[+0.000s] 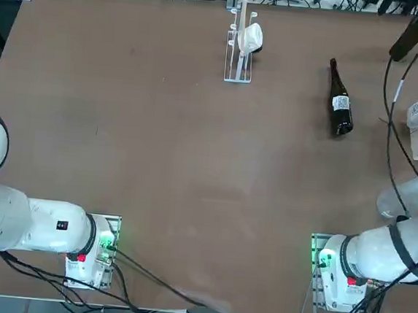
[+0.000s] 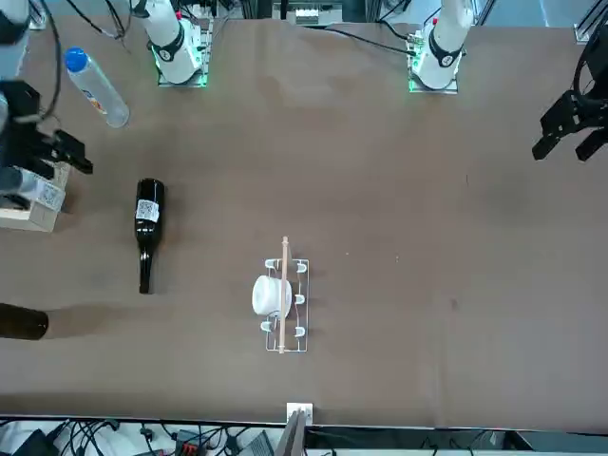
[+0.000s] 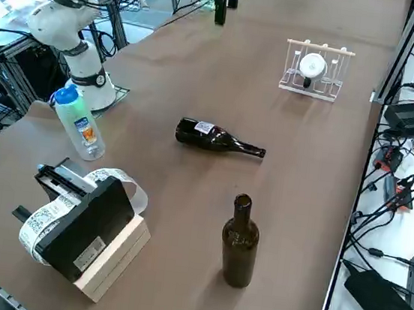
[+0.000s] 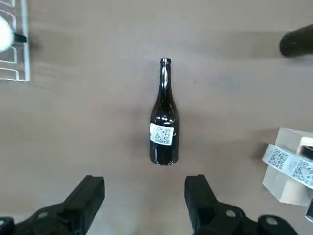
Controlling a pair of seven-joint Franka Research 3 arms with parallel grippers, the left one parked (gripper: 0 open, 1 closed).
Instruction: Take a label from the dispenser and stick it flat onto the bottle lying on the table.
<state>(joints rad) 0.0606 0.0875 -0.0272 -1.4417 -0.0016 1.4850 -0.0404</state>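
Note:
The dark glass bottle (image 4: pixel 164 122) lies on its side on the brown table (image 4: pixel 88 112), and it also shows in the top view as the bottle (image 1: pixel 338 108). A small white printed label (image 4: pixel 162 134) sits flat on its body. The dispenser (image 3: pixel 82 219) rests on a wooden block at the table's right edge, with a strip of printed labels (image 3: pixel 42 219) curling from it. My right gripper (image 4: pixel 145 187) hangs high over the table, just short of the bottle's base and next to the dispenser (image 4: pixel 289 165). Its fingers are open and nothing is between them.
A second dark bottle (image 3: pixel 240 242) stands upright near the far right corner. A clear plastic bottle with a blue cap (image 3: pixel 80 124) stands between the dispenser and my arm's base. A clear rack holding a white lump (image 1: pixel 240 46) sits at the far edge.

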